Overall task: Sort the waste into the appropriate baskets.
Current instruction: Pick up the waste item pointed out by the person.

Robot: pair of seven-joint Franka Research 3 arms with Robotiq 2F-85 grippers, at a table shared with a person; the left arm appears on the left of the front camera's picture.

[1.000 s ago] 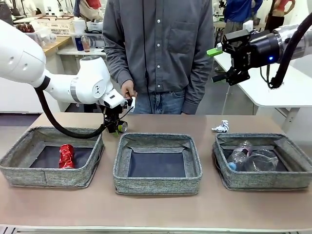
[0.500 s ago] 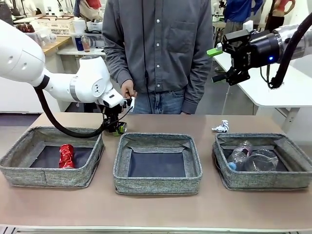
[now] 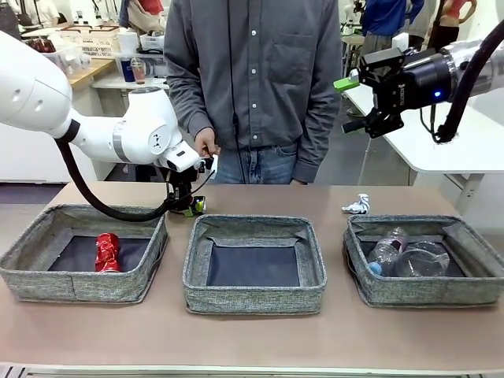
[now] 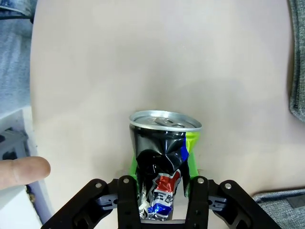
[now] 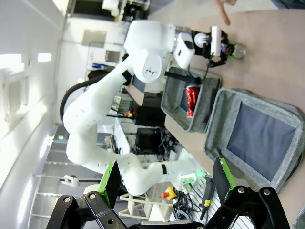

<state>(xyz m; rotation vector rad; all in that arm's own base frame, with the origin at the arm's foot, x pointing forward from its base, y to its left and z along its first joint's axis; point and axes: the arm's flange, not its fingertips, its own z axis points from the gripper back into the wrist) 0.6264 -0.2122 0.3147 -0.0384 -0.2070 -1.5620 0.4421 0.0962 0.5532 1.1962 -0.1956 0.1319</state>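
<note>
My left gripper (image 3: 191, 206) is shut on the black soda can (image 4: 164, 157) at the table's far side, behind the gap between the left and middle baskets. Its green pads (image 4: 192, 148) dent the can's sides. The left basket (image 3: 79, 213) holds a crushed red can (image 3: 107, 252). Nothing lies in the middle basket (image 3: 252, 224). The right basket (image 3: 425, 224) holds a clear bottle (image 3: 386, 253) and a clear cup (image 3: 422, 260). A crumpled white-and-blue wrapper (image 3: 357, 205) lies on the table behind it. My right gripper (image 3: 350, 104) hangs open, high at the right.
A person stands at the far edge, one hand (image 3: 208, 146) just above my left gripper; a fingertip (image 4: 24, 171) shows beside the can. In the right wrist view, the open right gripper (image 5: 167, 179) looks down on the left arm and the red can (image 5: 192, 101).
The left gripper has shut on the soda can and dented it. The right arm has not moved.
</note>
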